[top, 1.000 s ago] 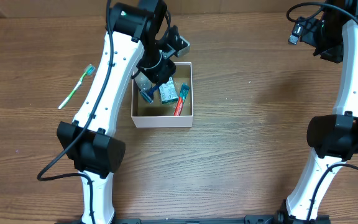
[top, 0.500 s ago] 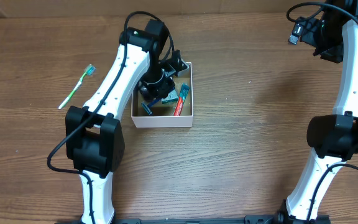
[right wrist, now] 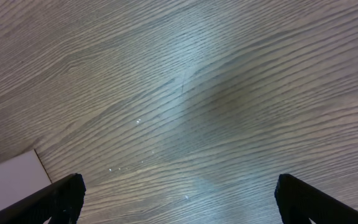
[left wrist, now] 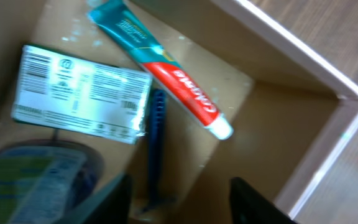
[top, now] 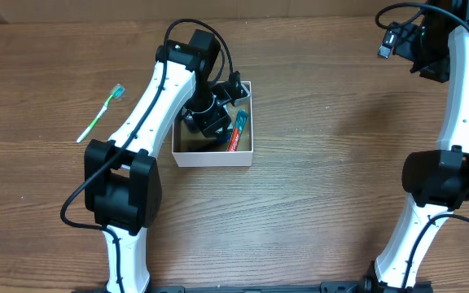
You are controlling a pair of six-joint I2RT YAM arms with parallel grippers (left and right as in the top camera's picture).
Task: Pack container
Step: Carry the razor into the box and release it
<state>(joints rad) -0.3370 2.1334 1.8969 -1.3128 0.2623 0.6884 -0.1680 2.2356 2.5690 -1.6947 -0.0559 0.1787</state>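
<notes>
The container (top: 214,157) is a square white-walled box with a brown floor, left of the table's middle. My left gripper (top: 208,120) is low inside it and open. In the left wrist view the open fingers (left wrist: 180,204) straddle a blue razor (left wrist: 156,137) lying on the container's floor (left wrist: 272,118). A red and teal toothpaste tube (left wrist: 166,70) and a silver printed packet (left wrist: 79,93) lie beside it. The toothpaste also shows in the overhead view (top: 236,130). My right gripper (top: 393,41) is open and empty, high over bare table at the far right (right wrist: 179,199).
A green toothbrush (top: 100,114) lies on the wooden table left of the container. A dark round item with a green label (left wrist: 39,180) sits at the left finger inside the container. A white corner (right wrist: 11,180) shows at the lower left of the right wrist view.
My left gripper has come down into the container with the blue razor. The razor now lies on the floor between the open fingers. The right arm has not moved.
</notes>
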